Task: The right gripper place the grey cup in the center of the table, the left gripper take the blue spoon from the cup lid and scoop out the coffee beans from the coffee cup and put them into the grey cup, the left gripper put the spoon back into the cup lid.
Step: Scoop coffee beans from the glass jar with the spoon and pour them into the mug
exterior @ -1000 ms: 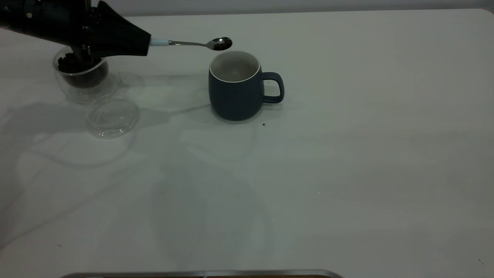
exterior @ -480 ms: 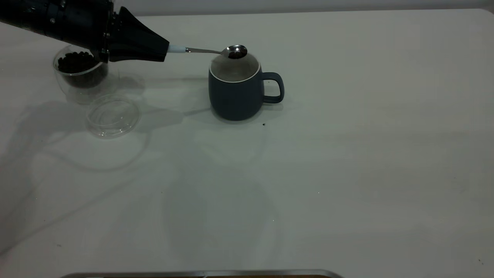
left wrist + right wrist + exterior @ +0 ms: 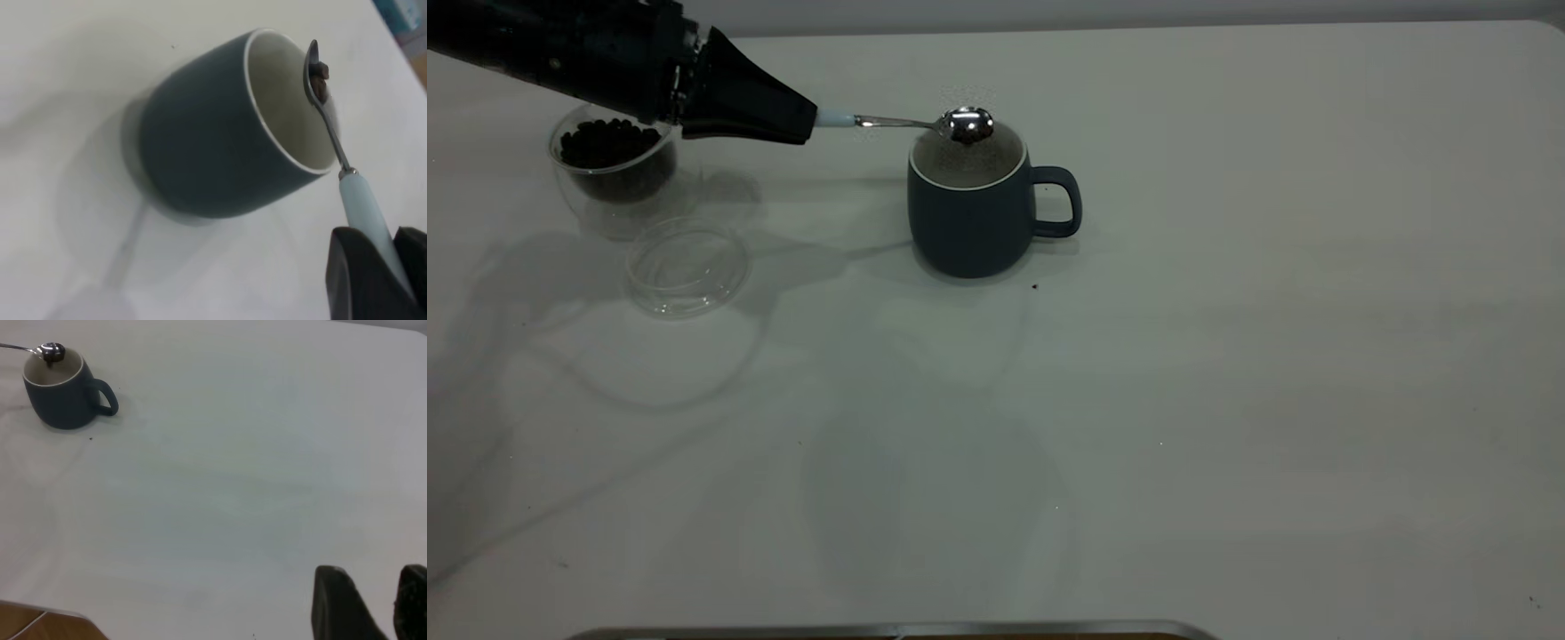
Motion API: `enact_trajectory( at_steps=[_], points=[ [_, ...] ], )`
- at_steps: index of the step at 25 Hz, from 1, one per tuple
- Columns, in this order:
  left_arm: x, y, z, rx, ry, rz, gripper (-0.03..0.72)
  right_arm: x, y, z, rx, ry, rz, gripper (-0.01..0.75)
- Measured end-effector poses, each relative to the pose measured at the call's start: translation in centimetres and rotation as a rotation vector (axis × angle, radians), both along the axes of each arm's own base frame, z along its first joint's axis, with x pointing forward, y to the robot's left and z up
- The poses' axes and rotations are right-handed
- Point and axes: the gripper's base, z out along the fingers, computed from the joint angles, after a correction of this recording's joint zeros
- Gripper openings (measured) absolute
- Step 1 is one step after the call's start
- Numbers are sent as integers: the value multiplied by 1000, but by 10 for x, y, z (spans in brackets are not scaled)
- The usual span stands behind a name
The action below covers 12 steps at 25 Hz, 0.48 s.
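The grey cup [image 3: 969, 213] [image 3: 207, 147] [image 3: 60, 393] stands upright on the table [image 3: 1227, 356], left of its middle, with the handle toward the right. My left gripper [image 3: 805, 120] [image 3: 373, 233] is shut on the pale handle of the blue spoon [image 3: 907, 122] [image 3: 363, 207]. The spoon's bowl hangs over the cup's mouth near the far rim, turned on its side, with a few coffee beans [image 3: 319, 79] in it. At the far left stands the coffee cup [image 3: 614, 182], full of beans [image 3: 609, 142]. The cup lid [image 3: 687, 267] lies empty in front of it. My right gripper [image 3: 373, 572] is open, far from the cup.
A small dark speck [image 3: 1034, 286] lies on the table just in front of the grey cup's handle. A metal edge [image 3: 889, 629] runs along the near side of the table. The table's rounded far corner [image 3: 1547, 27] shows at the upper right.
The left gripper has carried the spoon a little rightward over the grey cup's mouth. The spoon's bowl has rolled onto its side. The cups and lid have not moved.
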Motion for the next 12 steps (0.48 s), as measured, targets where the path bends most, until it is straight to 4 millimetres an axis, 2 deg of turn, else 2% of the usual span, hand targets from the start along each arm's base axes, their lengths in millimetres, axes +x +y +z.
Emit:
enact_trajectory(
  at_steps=[5,12],
  points=[
    [3,2,-3,49,-65,0,134,0,0,0,0,0,0,241],
    [2,1,-2,34,-66,-13,134,0,0,0,0,0,0,241]
  ],
)
